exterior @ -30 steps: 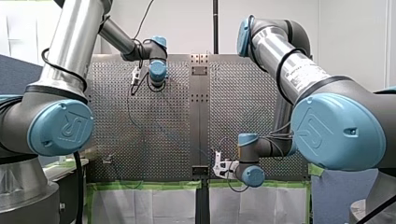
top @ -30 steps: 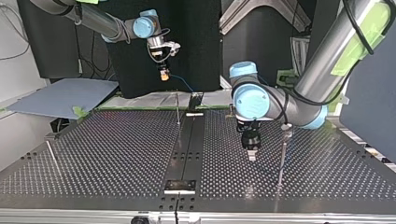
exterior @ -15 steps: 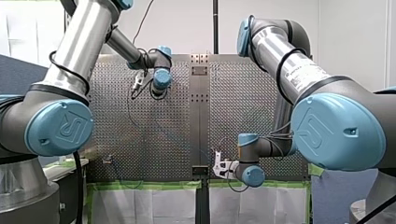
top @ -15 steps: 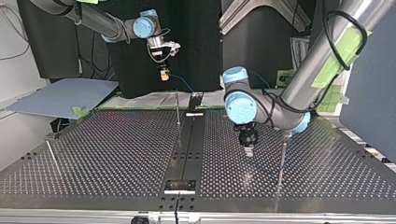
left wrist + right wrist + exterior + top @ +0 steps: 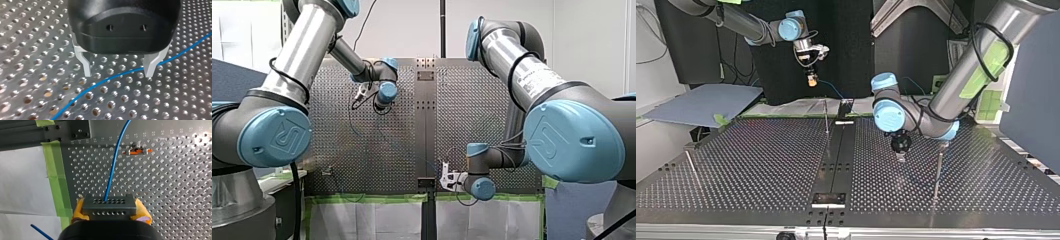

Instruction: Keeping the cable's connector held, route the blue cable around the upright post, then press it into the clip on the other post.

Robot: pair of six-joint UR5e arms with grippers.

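Left wrist view: our left gripper (image 5: 118, 73) hangs spread wide over the blue cable (image 5: 110, 78) on the table (image 5: 37, 37); our right gripper (image 5: 110, 213) clamps the connector (image 5: 109, 204).

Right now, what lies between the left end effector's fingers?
In the left wrist view, the cable crosses the gap between the fingers of the open left end effector, just over the table.

The silver perforated metal table (image 5: 761, 160) has a dark flat strip (image 5: 836, 155) down its middle. In the top view, a thin upright metal post (image 5: 826, 117) stands on it at 12 o'clock, a second post (image 5: 937, 172) at 3 o'clock and a third post (image 5: 692, 167) at 9 o'clock. A thin blue cable (image 5: 112, 77) runs across its holes, and green tape (image 5: 56, 182) lines one edge.
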